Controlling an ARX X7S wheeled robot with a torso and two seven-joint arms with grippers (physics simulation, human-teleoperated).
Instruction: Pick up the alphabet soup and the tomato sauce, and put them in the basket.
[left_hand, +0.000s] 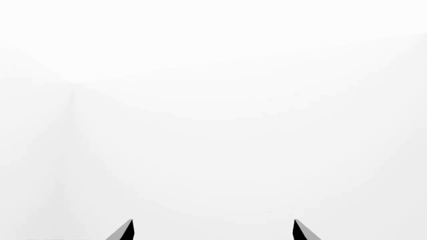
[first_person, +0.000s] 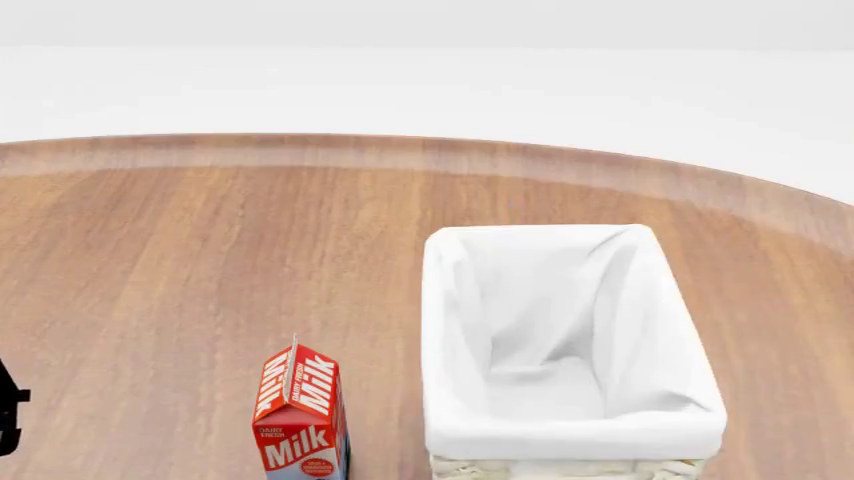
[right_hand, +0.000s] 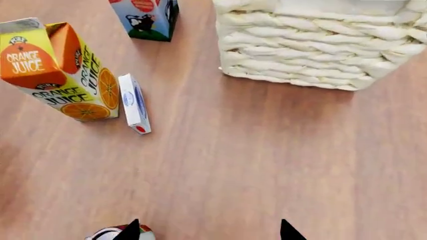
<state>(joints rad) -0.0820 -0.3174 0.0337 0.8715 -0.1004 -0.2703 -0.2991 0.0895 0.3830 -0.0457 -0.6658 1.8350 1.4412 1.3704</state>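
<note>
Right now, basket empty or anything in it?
Empty as far as shown: the head view shows only white lining inside the basket; no can in it. Its near inside wall is hidden.

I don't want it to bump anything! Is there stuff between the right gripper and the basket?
Nothing visible. Bare table lies between the right gripper and the basket. The orange juice carton, small white box and milk carton stand off to one side of that path.

On the surface (first_person: 160, 260) the basket (first_person: 567, 330) stands right of centre in the head view. The milk carton (first_person: 302, 415) stands upright just left of the basket's near corner, apart from it. In the right wrist view, an orange juice carton (right_hand: 60, 70) stands with a small flat box (right_hand: 133, 102) beside it, both well apart from the basket.
</note>
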